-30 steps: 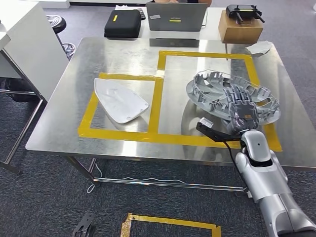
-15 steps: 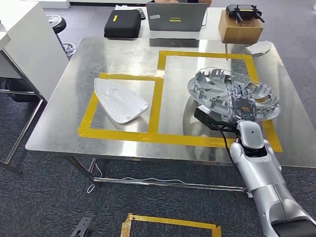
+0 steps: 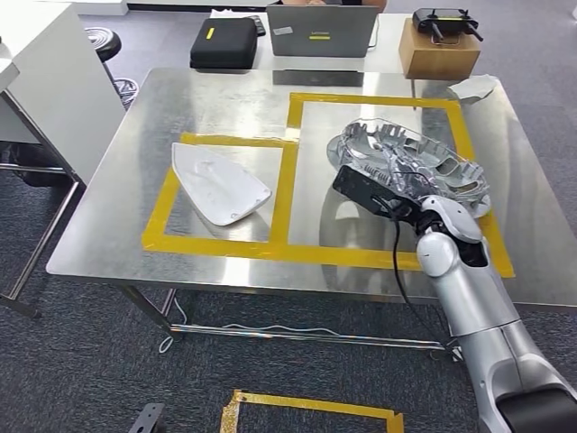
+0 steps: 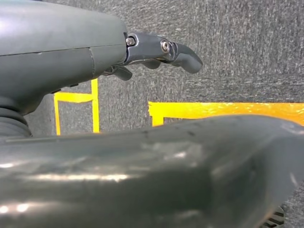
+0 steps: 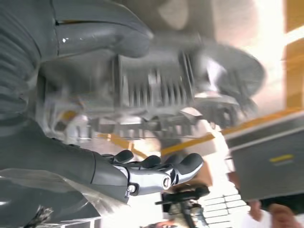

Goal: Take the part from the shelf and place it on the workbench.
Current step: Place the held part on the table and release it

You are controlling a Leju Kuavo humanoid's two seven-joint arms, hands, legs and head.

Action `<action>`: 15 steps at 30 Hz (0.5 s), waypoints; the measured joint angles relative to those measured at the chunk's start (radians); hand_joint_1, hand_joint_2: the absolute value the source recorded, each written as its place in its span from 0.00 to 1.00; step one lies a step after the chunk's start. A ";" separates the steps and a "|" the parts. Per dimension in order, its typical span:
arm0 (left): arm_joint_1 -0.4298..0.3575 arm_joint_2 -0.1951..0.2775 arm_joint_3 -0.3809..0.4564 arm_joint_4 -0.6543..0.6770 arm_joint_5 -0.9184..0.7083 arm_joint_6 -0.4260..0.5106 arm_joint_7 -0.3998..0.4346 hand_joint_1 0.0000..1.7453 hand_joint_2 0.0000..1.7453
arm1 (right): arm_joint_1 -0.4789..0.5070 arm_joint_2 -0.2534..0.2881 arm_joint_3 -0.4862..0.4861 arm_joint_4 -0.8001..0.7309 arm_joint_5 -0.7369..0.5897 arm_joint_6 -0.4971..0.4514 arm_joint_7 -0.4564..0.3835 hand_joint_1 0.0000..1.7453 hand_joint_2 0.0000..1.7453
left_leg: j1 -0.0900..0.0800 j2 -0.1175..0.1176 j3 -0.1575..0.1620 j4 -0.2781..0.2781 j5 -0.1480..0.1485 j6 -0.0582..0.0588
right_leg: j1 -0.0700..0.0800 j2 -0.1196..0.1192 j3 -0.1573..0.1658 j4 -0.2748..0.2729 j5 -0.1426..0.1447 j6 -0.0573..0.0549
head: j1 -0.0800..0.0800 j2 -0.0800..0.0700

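A grey ribbed part (image 3: 408,162) hangs tilted just above the right yellow-taped square of the steel workbench (image 3: 204,99). My right hand (image 3: 412,197) grips it at its near edge and shows in front of it. In the right wrist view the part (image 5: 161,90) sits between the thick thumb and the darker fingers (image 5: 157,171). My left hand (image 4: 71,47) hangs over carpet with yellow floor tape, its fingers (image 4: 172,50) stretched out and holding nothing.
A white shell-shaped part (image 3: 217,185) lies in the left taped square. Behind the bench are a black case (image 3: 223,42), a laptop (image 3: 321,32) and a cardboard box (image 3: 439,50). A white table (image 3: 54,81) stands at the left. A person (image 5: 272,213) is beyond the bench.
My right arm has swung the part to the left and a little farther over the bench, and the wrist has turned so the part now tilts. The white part has not moved.
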 joint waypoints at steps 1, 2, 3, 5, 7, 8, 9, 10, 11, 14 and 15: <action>0.001 0.000 0.007 0.000 -0.003 -0.002 -0.003 0.00 0.00 | -0.004 -0.002 0.013 -0.020 -0.023 0.005 0.000 0.00 1.00 | 0.000 0.000 0.000 0.000 0.000 0.000 | 0.000 0.000 0.000 0.000 0.000 0.000 | 0.000 0.000; 0.002 0.000 0.013 0.000 -0.005 -0.003 -0.005 0.00 0.00 | -0.007 -0.004 0.025 -0.037 -0.041 0.010 0.001 0.00 1.00 | 0.000 0.000 0.000 0.000 0.000 0.000 | 0.000 0.000 0.000 0.000 0.000 0.000 | 0.000 0.000; 0.003 0.000 0.019 0.000 -0.007 -0.004 -0.007 0.00 0.00 | -0.009 -0.007 0.037 -0.053 -0.053 0.014 0.002 0.00 1.00 | 0.000 0.000 0.000 0.000 0.000 0.000 | 0.000 0.000 0.000 0.000 0.000 0.000 | 0.000 0.000; 0.004 0.000 0.030 0.000 -0.008 -0.005 -0.010 0.00 0.00 | -0.014 -0.013 0.062 -0.080 -0.063 0.020 0.004 0.00 1.00 | 0.000 0.000 0.000 0.000 0.000 0.000 | 0.000 0.000 0.000 0.000 0.000 0.000 | 0.000 0.000; 0.006 0.000 0.040 0.000 -0.008 -0.007 -0.012 0.00 0.00 | -0.022 -0.021 0.089 -0.107 -0.069 0.024 0.005 0.00 1.00 | 0.000 0.000 0.000 0.000 0.000 0.000 | 0.000 0.000 0.000 0.000 0.000 0.000 | 0.000 0.000; 0.007 0.000 0.045 0.000 -0.008 -0.008 -0.013 0.00 0.00 | -0.026 -0.026 0.103 -0.122 -0.071 0.024 0.005 0.00 1.00 | 0.000 0.000 0.000 0.000 0.000 0.000 | 0.000 0.000 0.000 0.000 0.000 0.000 | 0.000 0.000; 0.008 0.000 0.050 0.000 -0.008 -0.009 -0.015 0.00 0.00 | -0.030 -0.031 0.117 -0.136 -0.072 0.024 0.005 0.00 1.00 | 0.000 0.000 0.000 0.000 0.000 0.000 | 0.000 0.000 0.000 0.000 0.000 0.000 | 0.000 0.000; 0.009 0.000 0.054 0.000 -0.009 -0.010 -0.017 0.00 0.00 | -0.035 -0.036 0.131 -0.150 -0.074 0.024 0.005 0.00 1.00 | 0.000 0.000 0.000 0.000 0.000 0.000 | 0.000 0.000 0.000 0.000 0.000 0.000 | 0.000 0.000; 0.010 0.000 0.059 0.000 -0.010 -0.011 -0.019 0.00 0.00 | -0.040 -0.041 0.145 -0.163 -0.075 0.025 0.005 0.00 1.00 | 0.000 0.000 0.000 0.000 0.000 0.000 | 0.000 0.000 0.000 0.000 0.000 0.000 | 0.000 0.000; 0.013 0.000 0.070 0.000 -0.016 -0.013 -0.026 0.00 0.00 | -0.054 -0.058 0.189 -0.198 -0.065 0.029 0.005 0.00 1.00 | 0.000 0.000 0.000 0.000 0.000 0.000 | 0.000 0.000 0.000 0.000 0.000 0.000 | 0.000 0.000; 0.014 0.000 0.075 0.000 -0.018 -0.014 -0.027 0.00 0.00 | -0.059 -0.063 0.203 -0.207 -0.052 0.026 0.008 0.00 1.00 | 0.000 0.000 0.000 0.000 0.000 0.000 | 0.000 0.000 0.000 0.000 0.000 0.000 | 0.000 0.000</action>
